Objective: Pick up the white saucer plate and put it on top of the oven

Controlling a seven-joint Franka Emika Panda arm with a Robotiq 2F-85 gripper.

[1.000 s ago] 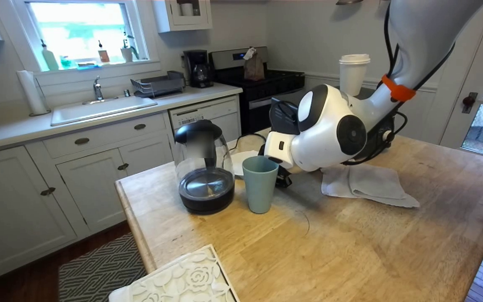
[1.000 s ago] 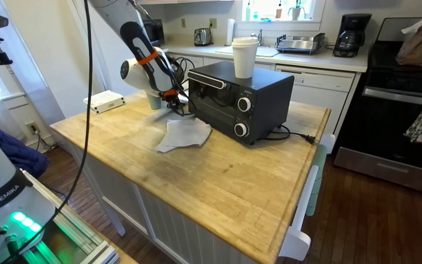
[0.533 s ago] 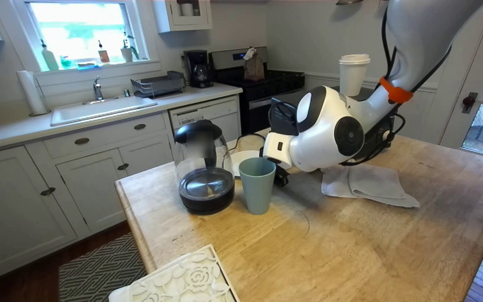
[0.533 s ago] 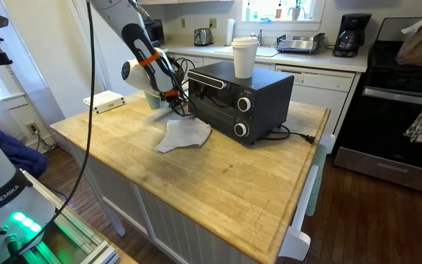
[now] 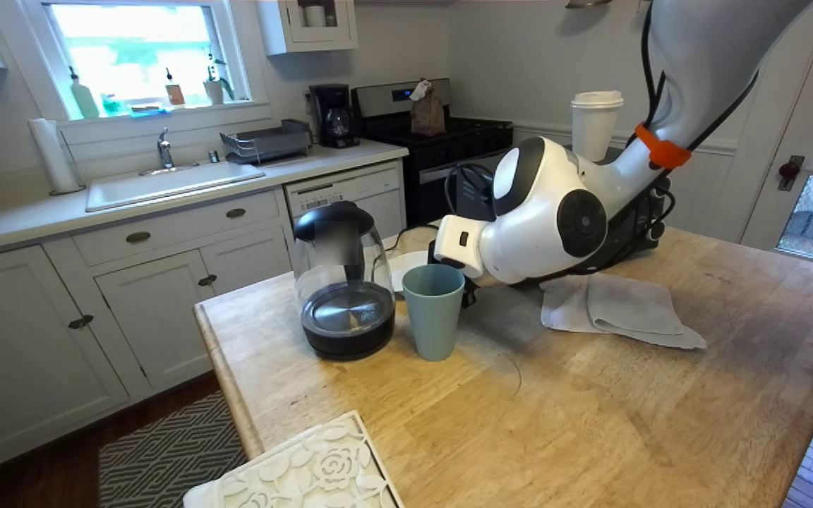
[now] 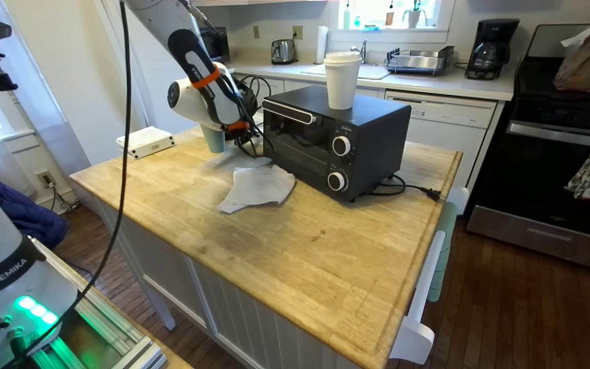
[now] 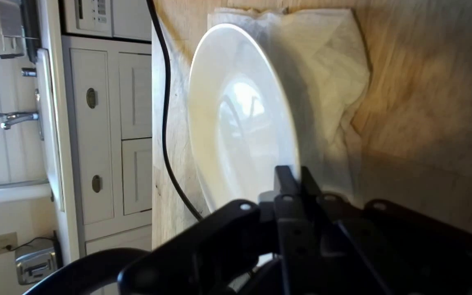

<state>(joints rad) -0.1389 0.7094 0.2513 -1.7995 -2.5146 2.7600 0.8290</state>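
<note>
Beyond the wooden table [image 6: 274,246] runs the sink counter [image 5: 11,208]. Pinched tight on the rim of the white plate [image 7: 242,110], the claw [image 7: 296,176] has one thickness of edge between its tips; the rest of the plate reaches away as a long oval slanting roughly toward the far side, tilted by its look, with a cloth [image 7: 330,82] showing past its near edge. Height decides the coming move: in an exterior view the arm [image 6: 208,77] ends low, just left of the oven [image 6: 320,154] and below its top, so a lift ought to precede any swing right. Up there stands a white cup [image 6: 341,82], which the plate would have to land beside. Much is hidden: the teal cup [image 5: 433,314] partly screens the claw, a pale patch beside the kettle [image 5: 346,310] could be plate or cloth, and whether the plate clears the table cannot be told.
</note>
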